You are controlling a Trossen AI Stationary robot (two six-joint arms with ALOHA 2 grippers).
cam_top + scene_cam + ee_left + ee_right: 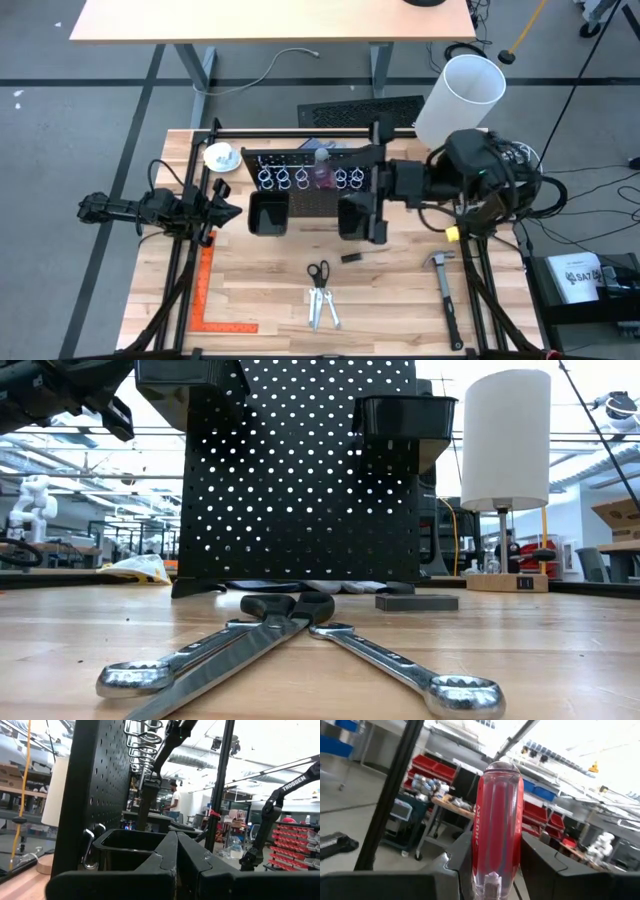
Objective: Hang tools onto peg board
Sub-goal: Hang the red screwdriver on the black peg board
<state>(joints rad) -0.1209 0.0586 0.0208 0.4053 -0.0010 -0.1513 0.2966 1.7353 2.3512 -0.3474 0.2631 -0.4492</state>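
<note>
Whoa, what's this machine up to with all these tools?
It is hanging hand tools on the upright black perforated peg board. The right end effector is clamped on a red clear-handled screwdriver, held up at the board's row of silvery wire rings. The left end effector waits shut beside the board's left end. Black-handled silver scissors and two silver wrenches lie on the wooden table, not yet hung.

Left gripper closed, arm low at the table's left; right gripper clamped, arm extended leftward.

Wooden table: scissors, wrenches, hammer.
</note>
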